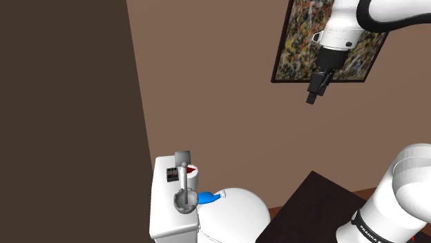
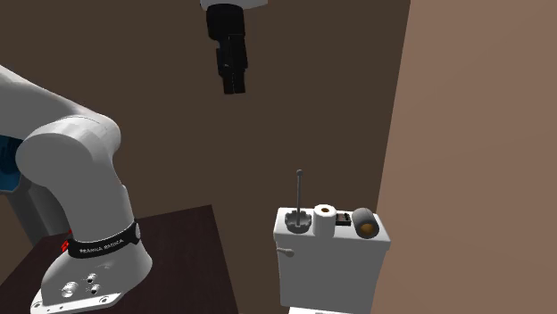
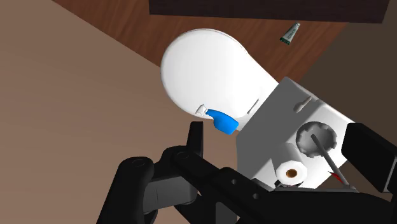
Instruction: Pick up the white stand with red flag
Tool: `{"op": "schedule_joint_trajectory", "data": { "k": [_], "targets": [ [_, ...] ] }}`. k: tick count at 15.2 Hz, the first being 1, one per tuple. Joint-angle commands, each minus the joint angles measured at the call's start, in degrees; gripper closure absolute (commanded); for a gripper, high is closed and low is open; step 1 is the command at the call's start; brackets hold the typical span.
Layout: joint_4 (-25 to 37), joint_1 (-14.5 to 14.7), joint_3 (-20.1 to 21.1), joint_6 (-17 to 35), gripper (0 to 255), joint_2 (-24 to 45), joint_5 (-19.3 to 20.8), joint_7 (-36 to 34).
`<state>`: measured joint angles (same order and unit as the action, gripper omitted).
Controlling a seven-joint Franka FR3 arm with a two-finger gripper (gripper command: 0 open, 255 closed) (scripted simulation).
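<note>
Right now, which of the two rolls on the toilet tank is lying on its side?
The dark roll at the tank's end toward the second exterior view's right: its brown end faces sideways; the white roll stands hole up.

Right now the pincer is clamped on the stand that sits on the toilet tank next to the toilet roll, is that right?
Not quite. The stand does sit on the toilet tank next to the toilet roll, but the pincer is not clamped on it. The second exterior view shows the pincer hanging high above the tank, open and holding nothing.
</note>
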<state>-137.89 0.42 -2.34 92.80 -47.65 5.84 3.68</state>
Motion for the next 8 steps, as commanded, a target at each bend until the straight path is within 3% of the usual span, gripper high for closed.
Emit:
{"op": "schedule_joint_trajectory", "data": {
  "k": [1, 8],
  "targets": [
    [0.00, 0.00, 0.00, 0.00, 0, 0.00, 0.00, 0.00],
    [-0.10, 2.41, 3.90, 10.50, 0, 11.52, -1.72, -3.47]
  ]
}}
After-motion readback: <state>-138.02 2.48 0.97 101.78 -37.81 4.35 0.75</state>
